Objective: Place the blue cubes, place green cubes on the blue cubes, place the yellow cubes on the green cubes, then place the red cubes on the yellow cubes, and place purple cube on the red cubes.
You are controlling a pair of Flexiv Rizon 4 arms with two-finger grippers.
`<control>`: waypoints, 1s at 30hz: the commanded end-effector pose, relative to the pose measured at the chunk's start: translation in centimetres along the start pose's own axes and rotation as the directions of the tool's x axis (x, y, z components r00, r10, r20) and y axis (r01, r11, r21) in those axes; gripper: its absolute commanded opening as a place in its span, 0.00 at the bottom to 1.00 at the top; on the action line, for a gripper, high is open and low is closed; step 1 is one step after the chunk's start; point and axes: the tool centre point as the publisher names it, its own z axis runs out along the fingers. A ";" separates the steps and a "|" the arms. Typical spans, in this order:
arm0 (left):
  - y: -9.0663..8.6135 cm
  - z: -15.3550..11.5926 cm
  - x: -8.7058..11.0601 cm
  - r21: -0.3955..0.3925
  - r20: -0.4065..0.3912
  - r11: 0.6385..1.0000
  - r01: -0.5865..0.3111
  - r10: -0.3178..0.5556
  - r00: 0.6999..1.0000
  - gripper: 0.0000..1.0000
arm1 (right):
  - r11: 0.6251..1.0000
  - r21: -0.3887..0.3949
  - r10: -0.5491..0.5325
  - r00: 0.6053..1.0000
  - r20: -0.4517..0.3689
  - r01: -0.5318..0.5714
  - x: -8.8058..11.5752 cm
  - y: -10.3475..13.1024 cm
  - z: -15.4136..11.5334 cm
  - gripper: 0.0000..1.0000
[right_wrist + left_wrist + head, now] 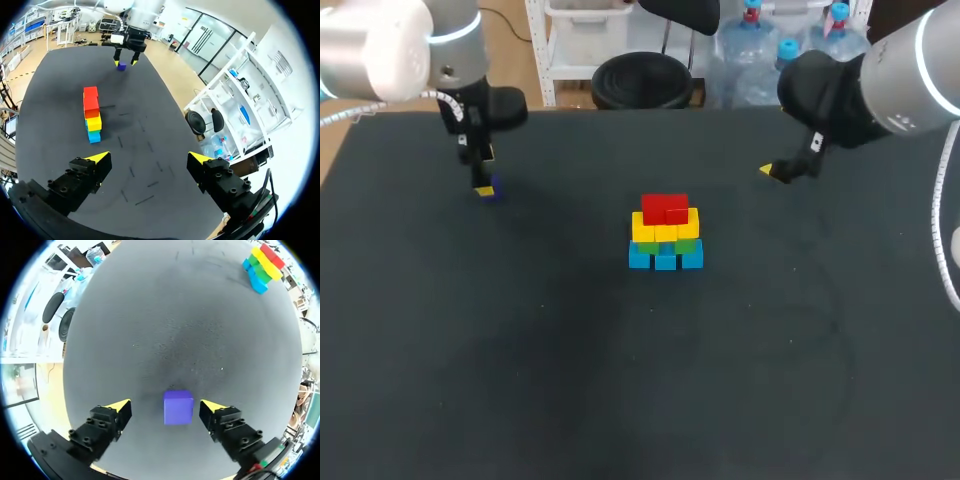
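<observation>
Dark grey surface (620,400) with a cube stack (666,232) at its middle: blue lowest, then green, yellow, and red on top. Near the far left corner, left fingers (119,404) stand spread either side of a purple cube (178,407), not touching it. Right fingers (98,158) hang released and empty near the far right edge.
</observation>
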 end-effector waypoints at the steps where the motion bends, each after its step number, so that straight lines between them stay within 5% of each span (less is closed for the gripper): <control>1: 0.7 0.2 -0.3 0.054 -0.006 0.999 -0.005 0.006 1.000 0.70 | 1.000 0.021 0.001 1.000 0.000 -0.001 0.1 0.4 0.0 1.00; 4: 0.6 0.3 -0.4 0.064 -0.009 0.998 -0.009 0.010 1.000 0.77 | 1.000 0.021 0.001 1.000 0.000 -0.001 0.1 0.4 0.0 1.00; 7: 0.6 0.4 -0.4 0.073 -0.012 0.997 -0.011 0.012 1.000 0.72 | 1.000 0.021 0.001 1.000 0.000 -0.001 0.1 0.4 0.0 1.00; 12: 0.6 0.4 -0.4 0.082 -0.018 0.997 -0.016 0.018 1.000 0.41 | 1.000 0.021 0.001 1.000 0.000 -0.001 0.1 0.4 0.0 1.00; 14: 0.6 0.4 -0.4 0.083 -0.020 0.996 -0.017 0.018 1.000 0.08 | 1.000 0.021 0.001 1.000 0.000 -0.001 0.1 0.4 0.0 1.00; 15: 0.6 0.4 -0.4 0.084 -0.023 0.996 -0.016 0.018 1.000 0.00 | 1.000 0.021 0.001 1.000 0.000 -0.001 0.1 0.4 0.0 1.00; 20: 0.5 0.2 -0.4 0.083 -0.031 0.996 -0.016 0.019 0.999 0.00 | 1.000 0.021 0.001 1.000 0.000 -0.001 0.1 0.4 0.0 1.00; 30: -2.9 -5.7 -2.4 0.058 0.021 0.997 -0.054 0.052 0.998 0.00 | 1.000 0.021 0.001 1.000 0.000 -0.001 0.1 0.4 0.0 1.00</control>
